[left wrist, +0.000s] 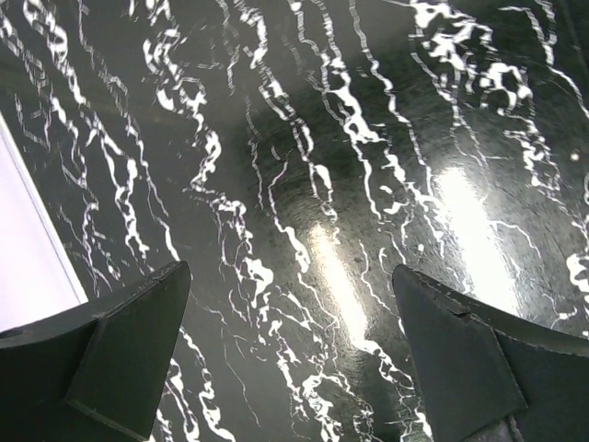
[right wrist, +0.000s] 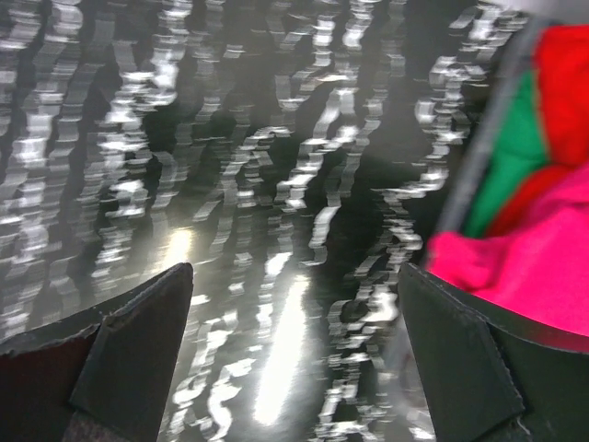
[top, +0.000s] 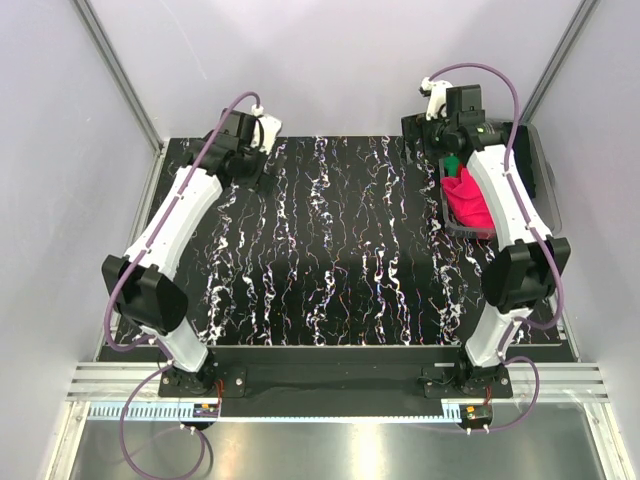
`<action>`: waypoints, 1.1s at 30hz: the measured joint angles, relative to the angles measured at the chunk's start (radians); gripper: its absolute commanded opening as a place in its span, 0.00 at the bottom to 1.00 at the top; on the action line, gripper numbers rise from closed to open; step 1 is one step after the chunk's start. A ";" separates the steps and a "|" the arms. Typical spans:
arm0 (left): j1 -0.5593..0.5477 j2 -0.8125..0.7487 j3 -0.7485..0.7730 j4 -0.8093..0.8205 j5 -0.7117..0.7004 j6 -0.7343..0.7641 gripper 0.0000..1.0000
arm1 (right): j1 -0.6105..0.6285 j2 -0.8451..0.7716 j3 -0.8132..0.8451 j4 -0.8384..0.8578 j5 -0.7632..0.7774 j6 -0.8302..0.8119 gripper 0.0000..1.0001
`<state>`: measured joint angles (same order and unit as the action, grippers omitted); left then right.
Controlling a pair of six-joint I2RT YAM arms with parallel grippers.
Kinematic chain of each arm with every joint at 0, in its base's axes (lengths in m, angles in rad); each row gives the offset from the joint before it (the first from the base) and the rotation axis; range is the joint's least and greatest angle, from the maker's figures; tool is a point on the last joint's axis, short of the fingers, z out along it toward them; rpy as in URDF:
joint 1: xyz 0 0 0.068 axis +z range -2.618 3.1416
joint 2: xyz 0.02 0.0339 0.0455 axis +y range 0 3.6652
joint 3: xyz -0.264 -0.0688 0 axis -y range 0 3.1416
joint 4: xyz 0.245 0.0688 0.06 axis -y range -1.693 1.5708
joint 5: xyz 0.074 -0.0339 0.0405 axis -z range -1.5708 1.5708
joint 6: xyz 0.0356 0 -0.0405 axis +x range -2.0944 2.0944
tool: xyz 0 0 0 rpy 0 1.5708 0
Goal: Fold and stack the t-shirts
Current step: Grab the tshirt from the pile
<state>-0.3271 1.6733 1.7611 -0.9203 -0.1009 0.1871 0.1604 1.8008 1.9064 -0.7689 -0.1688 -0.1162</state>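
The pinkish-red t-shirt (top: 468,203) lies bunched in a dark bin (top: 547,196), which sits at about 2 o'clock from the middle of the table (top: 330,250). A green shirt (top: 452,163) lies just beyond it in the same bin, touching it. In the right wrist view a red shirt (right wrist: 566,83) shows above the green one.

The right hand (right wrist: 294,272) hangs over the far left corner of the bin. From above, the pink shirt lies at roughly 6 o'clock from it, close by. In the blurred wrist view the pile sits at 2 to 3 o'clock of the hand, outside the right finger (right wrist: 460,368), with the pink cloth partly hidden behind that finger. The jaws stand wide apart and hold nothing; only marbled table shows between them.

The left hand (left wrist: 290,276) is at about 11 o'clock on the table, well apart from the bin and shirts. Its fingers are also spread wide and hold nothing, with black, white-veined table below. A pale wall (left wrist: 28,249) shows at its 9 o'clock.
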 measured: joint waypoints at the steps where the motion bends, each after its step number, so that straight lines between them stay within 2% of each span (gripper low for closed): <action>1: -0.007 0.000 0.000 0.000 0.002 0.007 0.99 | -0.003 0.011 0.005 0.003 0.024 -0.014 0.99; 7: -0.027 0.002 -0.022 -0.006 0.025 0.067 0.99 | -0.084 0.102 0.049 -0.006 0.078 -0.066 0.81; 11: -0.030 0.005 -0.074 -0.021 0.017 0.097 0.99 | -0.190 0.183 0.104 -0.031 0.080 -0.084 0.79; 17: -0.030 0.013 -0.107 -0.033 0.018 0.101 0.99 | -0.264 0.270 0.120 -0.063 0.109 -0.121 0.62; 24: -0.030 0.013 -0.107 -0.032 0.018 0.100 0.99 | -0.246 0.358 0.166 -0.090 0.159 -0.150 0.62; 27: -0.030 0.013 -0.107 -0.032 0.018 0.098 0.99 | -0.246 0.400 0.198 -0.091 0.192 -0.160 0.52; 30: -0.030 0.014 -0.106 -0.032 0.018 0.097 0.99 | -0.246 0.434 0.216 -0.089 0.230 -0.164 0.35; 31: -0.030 0.016 -0.105 -0.033 0.018 0.097 0.99 | -0.246 0.441 0.219 -0.089 0.240 -0.166 0.18; 33: -0.030 0.019 -0.103 -0.034 0.018 0.097 0.99 | -0.246 0.452 0.220 -0.089 0.259 -0.177 0.02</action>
<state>-0.3573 1.6924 1.6585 -0.9546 -0.0830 0.2840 -0.0853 2.2532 2.1262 -0.8581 0.0906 -0.2932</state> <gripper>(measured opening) 0.984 0.150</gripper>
